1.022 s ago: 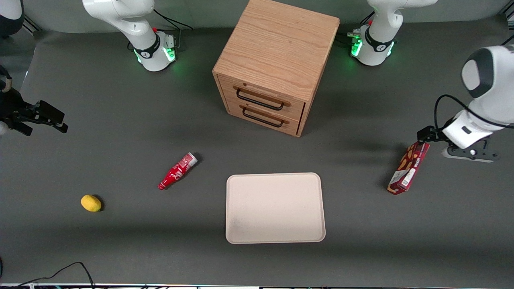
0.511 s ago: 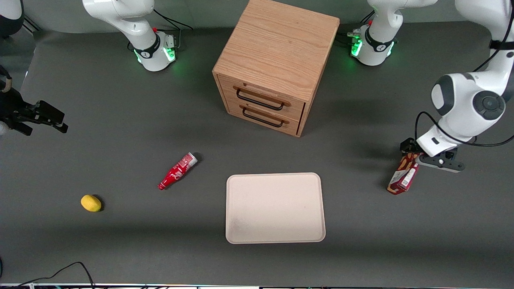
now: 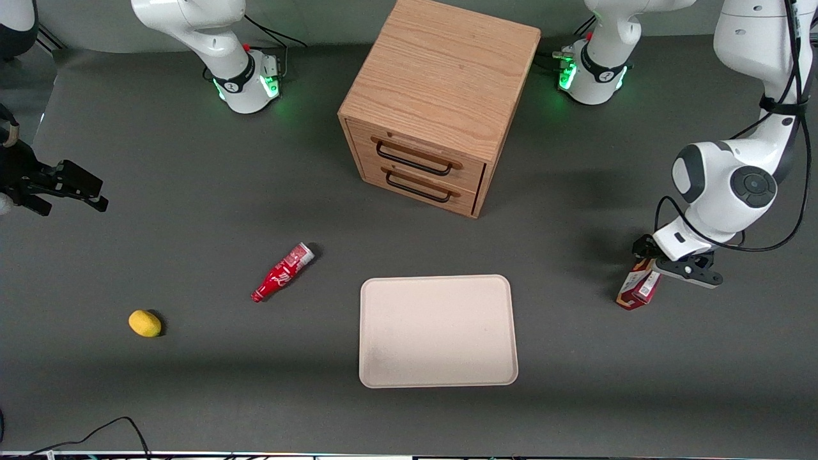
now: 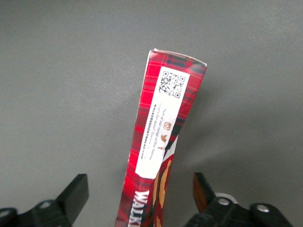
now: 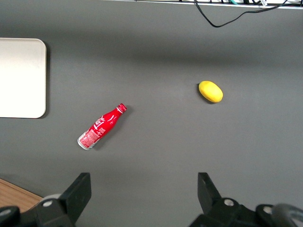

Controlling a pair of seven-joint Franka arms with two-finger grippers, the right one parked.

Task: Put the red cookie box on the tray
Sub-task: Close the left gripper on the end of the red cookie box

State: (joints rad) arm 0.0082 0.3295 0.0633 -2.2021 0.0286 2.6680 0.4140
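A: How does the left arm's black two-finger gripper (image 4: 140, 189) stand?

B: Its fingers (image 4: 75, 191) are spread wide, one on each side of the long slim red plaid cookie box (image 4: 163, 142). In the wrist view there is grey table showing between each finger and the carton, so they are apart from it and clamp nothing.

A: And where does the box lie against the gripper?

B: Between the fingers, with its length running away from the wrist camera. The end with the white label patch and the printed code sticks out well past the fingertips. A golden cookie picture and white lettering show on the part nearest the gripper.

A: What does the front view give?

B: The gripper (image 3: 664, 263) hangs over the end of the box farther from the front camera, covering most of it. Only the labelled end of the box (image 3: 638, 289) shows, lying on the dark grey table (image 3: 192, 383) toward the working arm's end.

A: And the tray?

B: The large flat cream rectangular tray (image 3: 438, 377) with rounded corners lies near the middle of the table, well apart from the box, nearer the front camera than the wooden two-drawer cabinet (image 3: 441, 102). Nothing lies on it. The box is off the tray.

A: Anything else about?

B: A small red bottle (image 3: 282, 272) on its side and a yellow lemon (image 3: 145, 323), both toward the parked arm's end.
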